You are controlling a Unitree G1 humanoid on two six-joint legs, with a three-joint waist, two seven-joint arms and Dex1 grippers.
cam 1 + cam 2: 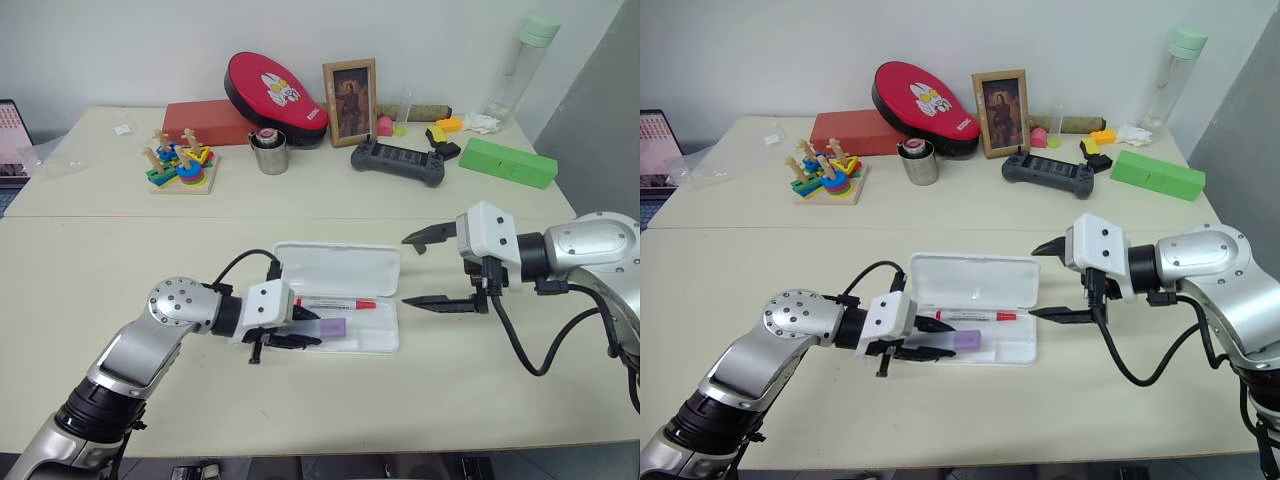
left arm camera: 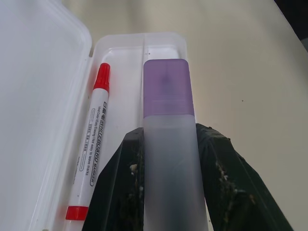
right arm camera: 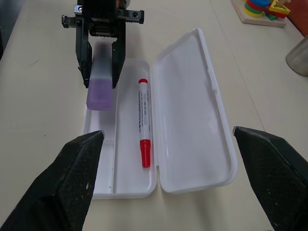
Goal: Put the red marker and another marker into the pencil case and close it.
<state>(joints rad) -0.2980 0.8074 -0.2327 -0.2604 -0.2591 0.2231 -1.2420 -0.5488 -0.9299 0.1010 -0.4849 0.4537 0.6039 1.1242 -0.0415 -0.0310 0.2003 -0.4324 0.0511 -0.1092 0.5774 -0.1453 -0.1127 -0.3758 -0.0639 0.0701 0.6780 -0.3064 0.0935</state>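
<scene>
While our left hand (image 1: pixel 300 333) grips the lilac-capped marker (image 1: pixel 328 327) over the open pencil case (image 1: pixel 385 340) at frame centre, the red marker (image 1: pixel 335 304) lies inside; our right hand (image 1: pixel 425 270) gapes wide, centre-right

fingers (image 2: pixel 120 192) gripping lilac-capped marker (image 2: pixel 168 144), red marker (image 2: pixel 91 149)

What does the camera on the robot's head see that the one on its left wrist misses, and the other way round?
Head camera alone: the right gripper, open beside the case, and the clutter at the back, such as the green box, picture frame and stacking toy.

Left wrist camera alone: a close look at the black fingers clamped on the purple-capped marker, and the print on the red marker.

Both: the open white pencil case, the red marker lying inside it, and the purple-capped marker held over it.
</scene>
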